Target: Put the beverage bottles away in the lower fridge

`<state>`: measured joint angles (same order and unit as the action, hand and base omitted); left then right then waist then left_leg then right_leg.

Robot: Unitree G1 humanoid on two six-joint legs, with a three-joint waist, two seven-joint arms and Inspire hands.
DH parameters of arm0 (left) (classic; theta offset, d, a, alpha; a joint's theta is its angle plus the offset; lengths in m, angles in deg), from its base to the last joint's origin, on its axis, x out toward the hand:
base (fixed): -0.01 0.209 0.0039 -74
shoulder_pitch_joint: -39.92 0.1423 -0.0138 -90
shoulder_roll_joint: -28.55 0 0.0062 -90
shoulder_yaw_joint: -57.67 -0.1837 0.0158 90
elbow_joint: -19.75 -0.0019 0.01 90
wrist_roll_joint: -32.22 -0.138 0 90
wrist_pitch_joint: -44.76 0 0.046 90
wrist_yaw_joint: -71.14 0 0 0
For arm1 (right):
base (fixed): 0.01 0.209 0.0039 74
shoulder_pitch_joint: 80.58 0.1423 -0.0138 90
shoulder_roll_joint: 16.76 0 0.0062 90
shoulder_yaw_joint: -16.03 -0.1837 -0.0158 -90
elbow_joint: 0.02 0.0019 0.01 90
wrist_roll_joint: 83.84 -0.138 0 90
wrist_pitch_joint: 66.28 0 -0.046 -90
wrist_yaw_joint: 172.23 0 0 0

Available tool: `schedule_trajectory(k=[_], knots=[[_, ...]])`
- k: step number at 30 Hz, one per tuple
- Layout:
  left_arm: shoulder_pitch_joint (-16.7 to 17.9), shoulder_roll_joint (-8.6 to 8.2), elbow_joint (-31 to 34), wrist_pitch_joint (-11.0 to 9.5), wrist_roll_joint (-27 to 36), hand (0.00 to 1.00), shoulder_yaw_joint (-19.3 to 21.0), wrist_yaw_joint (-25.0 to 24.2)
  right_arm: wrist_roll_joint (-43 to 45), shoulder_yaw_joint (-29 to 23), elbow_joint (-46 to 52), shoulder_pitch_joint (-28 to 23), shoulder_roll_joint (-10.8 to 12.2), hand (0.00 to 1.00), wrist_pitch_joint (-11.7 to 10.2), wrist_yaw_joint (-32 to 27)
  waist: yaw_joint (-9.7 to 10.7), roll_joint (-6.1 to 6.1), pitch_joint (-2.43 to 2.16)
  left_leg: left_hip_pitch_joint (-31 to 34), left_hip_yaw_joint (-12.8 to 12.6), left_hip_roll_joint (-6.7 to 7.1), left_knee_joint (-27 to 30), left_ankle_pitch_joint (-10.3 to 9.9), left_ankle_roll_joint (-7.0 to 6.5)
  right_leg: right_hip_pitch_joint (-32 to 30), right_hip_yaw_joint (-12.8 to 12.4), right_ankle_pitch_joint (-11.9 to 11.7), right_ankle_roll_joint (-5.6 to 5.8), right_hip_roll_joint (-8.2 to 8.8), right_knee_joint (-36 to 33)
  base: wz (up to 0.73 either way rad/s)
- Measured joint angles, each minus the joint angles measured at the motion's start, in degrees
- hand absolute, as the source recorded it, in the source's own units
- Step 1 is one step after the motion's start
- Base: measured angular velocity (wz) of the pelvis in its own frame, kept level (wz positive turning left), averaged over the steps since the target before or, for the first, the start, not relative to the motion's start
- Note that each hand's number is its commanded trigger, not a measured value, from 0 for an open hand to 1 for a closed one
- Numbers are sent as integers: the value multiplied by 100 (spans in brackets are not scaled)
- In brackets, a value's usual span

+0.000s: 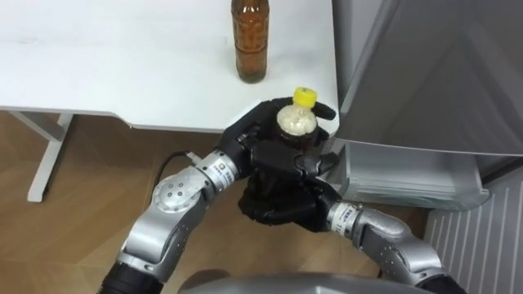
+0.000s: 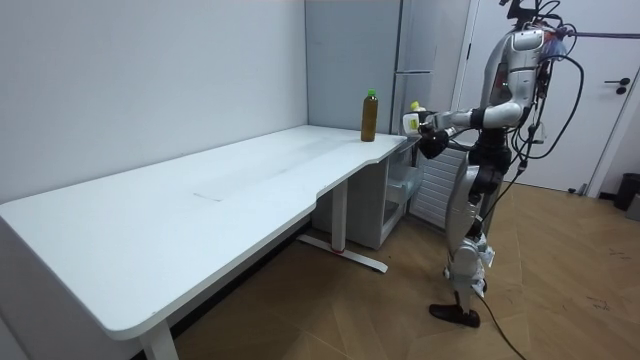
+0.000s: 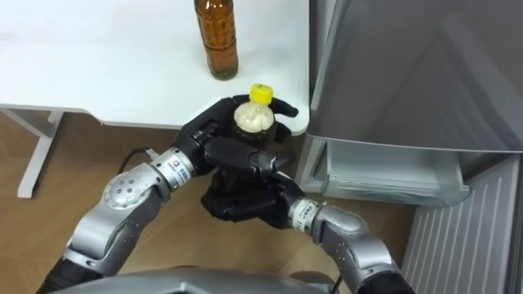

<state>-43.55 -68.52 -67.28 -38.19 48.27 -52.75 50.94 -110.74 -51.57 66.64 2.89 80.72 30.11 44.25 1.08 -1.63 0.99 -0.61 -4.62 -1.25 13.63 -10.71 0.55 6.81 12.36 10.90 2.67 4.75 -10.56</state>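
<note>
Two drinks: a yellow-capped bottle (image 1: pixel 297 120) is sitting in the robot's hands, and a brown bottle (image 1: pixel 250 41) is standing upright on the white counter (image 1: pixel 122 65), near its right edge.
Fridge: the grey fridge (image 1: pixel 441 73) is standing just right of the counter, and its lower drawer (image 1: pixel 409 175) is hanging open, with no drink showing inside.
Done so far: I think the job is only starting, since no drink is lying in the drawer yet.
Left to do: both drinks are waiting to go in, the held one first, then the brown one.
Left hand: the left hand (image 1: pixel 245 131) is wrapping round the far side of the yellow-capped bottle.
Right hand: the right hand (image 1: pixel 278 196) is curling round the near side of it from below.
Where the held bottle is: it is standing upright between both hands, just off the near right corner of the counter and left of the open drawer.
</note>
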Motion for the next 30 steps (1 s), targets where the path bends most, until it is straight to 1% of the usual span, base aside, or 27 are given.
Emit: schedule_trajectory(k=[3,5,7,10,11,14,16,18,23,26,27,30], knots=[[-24,0,14,-5,-7,0,0,15,-37,0,-72,0,0,100,0,4,9,8,-5,-1,4,-1,5,0,0,-12,26,0,0,1,1,0],[-59,-3,18,-45,-7,0,-2,60,-59,0,-91,0,0,100,0,4,8,13,-8,0,5,-1,4,0,0,-14,33,0,0,2,1,0],[-111,-15,47,-165,-5,0,-8,95,-83,3,-143,0,0,100,0,2,12,29,-8,-9,4,0,3,0,0,-9,32,0,0,4,1,0],[-229,-15,47,-285,-1,0,1,101,-213,9,-255,1,3,100,0,1,1,46,-5,-15,2,0,-1,0,0,-6,27,0,0,5,1,0],[-261,-8,50,-358,0,0,6,101,-224,6,-303,1,-5,100,-1,-1,-14,62,-6,-18,0,1,-2,0,0,-6,19,0,0,5,1,0],[-263,47,219,-399,0,0,0,91,-240,4,-313,0,-35,100,-1,-1,-7,84,-1,-18,-2,1,-8,0,0,-15,-2,0,0,2,1,0],[-263,81,299,-517,2,0,2,82,-251,2,-313,0,-37,100,-1,-2,-5,95,-3,-28,-6,2,-13,0,0,-13,-16,0,0,1,0,0],[-263,85,314,-567,1,0,1,84,-254,3,-314,0,-36,100,-1,-1,-7,97,-1,-43,-14,2,-18,0,0,-7,-32,0,0,1,0,-2],[-263,112,411,-575,0,0,9,103,-254,-1,-320,0,-64,100,-1,-1,-13,105,2,-64,-31,2,-24,0,0,-4,-70,0,0,0,-2,-1],[-263,138,595,-580,-1,0,11,130,-254,0,-320,0,-87,100,-1,-1,-31,119,4,-73,-33,2,-22,1,0,3,-77,0,0,0,-4,0],[-263,150,670,-612,-1,0,13,151,-251,0,-320,0,-94,100,-1,-1,-33,129,7,-78,-32,2,-23,1,0,5,-81,0,0,0,-4,0],[-263,112,855,-637,-116,0,123,260,-256,-10,-320,0,-103,100,-1,0,-48,149,7,-92,-35,2,-30,1,0,14,-88,0,0,-3,-3,0]])
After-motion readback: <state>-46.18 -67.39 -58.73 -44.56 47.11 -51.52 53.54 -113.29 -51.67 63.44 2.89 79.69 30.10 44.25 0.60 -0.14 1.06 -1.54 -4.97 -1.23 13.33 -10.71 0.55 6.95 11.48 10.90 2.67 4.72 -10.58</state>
